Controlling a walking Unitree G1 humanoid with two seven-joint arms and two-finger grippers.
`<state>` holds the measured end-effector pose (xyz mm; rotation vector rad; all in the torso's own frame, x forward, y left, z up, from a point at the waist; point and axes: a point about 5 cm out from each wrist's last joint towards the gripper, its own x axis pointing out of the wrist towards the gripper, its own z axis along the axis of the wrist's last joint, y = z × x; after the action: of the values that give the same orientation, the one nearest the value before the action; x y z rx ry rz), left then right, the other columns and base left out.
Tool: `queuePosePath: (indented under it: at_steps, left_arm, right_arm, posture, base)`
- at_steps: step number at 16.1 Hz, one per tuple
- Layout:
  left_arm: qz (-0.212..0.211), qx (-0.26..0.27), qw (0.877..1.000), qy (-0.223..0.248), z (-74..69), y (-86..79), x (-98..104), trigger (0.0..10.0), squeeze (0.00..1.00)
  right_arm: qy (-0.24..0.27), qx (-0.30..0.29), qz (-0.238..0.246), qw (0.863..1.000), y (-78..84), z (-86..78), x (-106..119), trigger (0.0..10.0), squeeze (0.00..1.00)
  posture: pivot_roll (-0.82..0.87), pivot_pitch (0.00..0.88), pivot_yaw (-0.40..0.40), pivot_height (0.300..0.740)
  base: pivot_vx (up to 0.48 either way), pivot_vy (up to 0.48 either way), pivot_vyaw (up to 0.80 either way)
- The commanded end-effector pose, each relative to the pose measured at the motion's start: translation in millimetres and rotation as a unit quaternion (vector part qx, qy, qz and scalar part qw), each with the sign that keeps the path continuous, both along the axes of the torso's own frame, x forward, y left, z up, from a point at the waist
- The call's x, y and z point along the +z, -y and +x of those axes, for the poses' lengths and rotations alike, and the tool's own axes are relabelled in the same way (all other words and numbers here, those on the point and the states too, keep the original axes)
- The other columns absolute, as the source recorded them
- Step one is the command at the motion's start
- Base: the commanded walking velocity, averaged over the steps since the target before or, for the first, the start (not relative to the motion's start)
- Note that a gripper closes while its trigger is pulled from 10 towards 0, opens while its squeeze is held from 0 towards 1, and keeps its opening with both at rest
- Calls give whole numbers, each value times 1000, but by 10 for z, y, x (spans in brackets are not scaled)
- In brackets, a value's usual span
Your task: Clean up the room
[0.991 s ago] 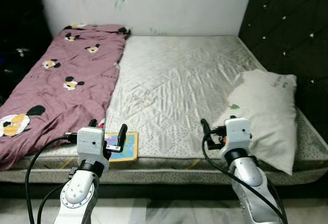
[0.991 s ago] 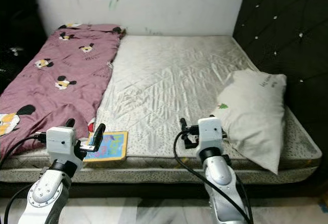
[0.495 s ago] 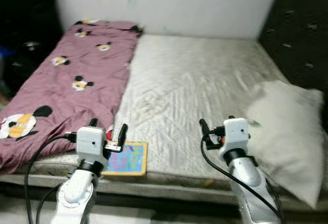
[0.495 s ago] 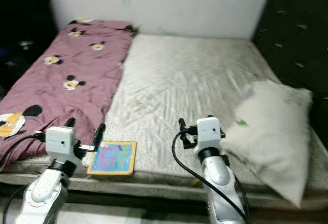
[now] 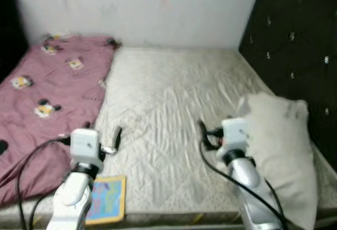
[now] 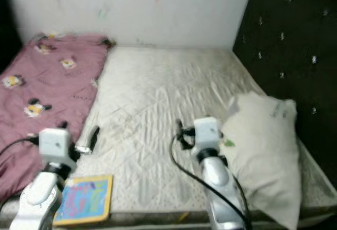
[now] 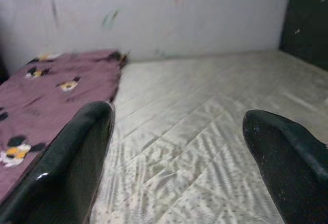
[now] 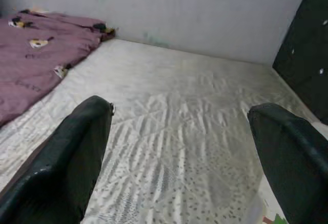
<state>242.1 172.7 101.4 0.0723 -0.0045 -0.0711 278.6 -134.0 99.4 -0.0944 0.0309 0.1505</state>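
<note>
Left gripper (image 5: 105,140) is raised over the front-left part of the mattress (image 5: 174,114), fingers spread wide, holding nothing; its wrist view shows both black fingers (image 7: 61,167) apart with bare quilted mattress between them. Right gripper (image 5: 205,135) is the same: fingers parted, empty, hovering above the mattress middle just beside the pillow (image 5: 279,151). Colourful picture book (image 5: 108,206) lies flat at the front edge of the mattress, under and just behind the left arm, next to the hem of the blanket. Maroon blanket (image 5: 47,93) with cartoon mouse prints covers the left strip of the bed, running from the wall to the front edge, rumpled. White pillow lies along the right side of the mattress near the dark tufted headboard (image 5: 295,56), its front end hanging toward the mattress edge. White wall (image 5: 137,9) behind the bed has a few small coloured marks. Head views are slightly blurred. Black cables loop off both wrists.
</note>
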Motion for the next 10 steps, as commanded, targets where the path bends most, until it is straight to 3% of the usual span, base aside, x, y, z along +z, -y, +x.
queuePosePath:
  at_steps: [1,5,10]
  left_arm:
    - [-1,-8,1000,-2,9,63,4,10000,0]
    - [3,-12,1000,0,15,81,8,10000,0]
    - [3,-14,1000,-1,18,91,5,10000,0]
  right_arm:
    - [-2,-15,-5,1000,112,-2,-4,10000,0]
    - [-2,-14,-6,1000,111,2,-8,10000,0]
    - [-3,-12,-8,1000,106,1,-14,10000,0]
  posture:
    - [-15,0,-24,740]
    - [-15,0,-24,740]
    - [-12,0,-26,740]
  base:
    - [0,0,0]
    - [0,0,0]
    - [0,-260,0]
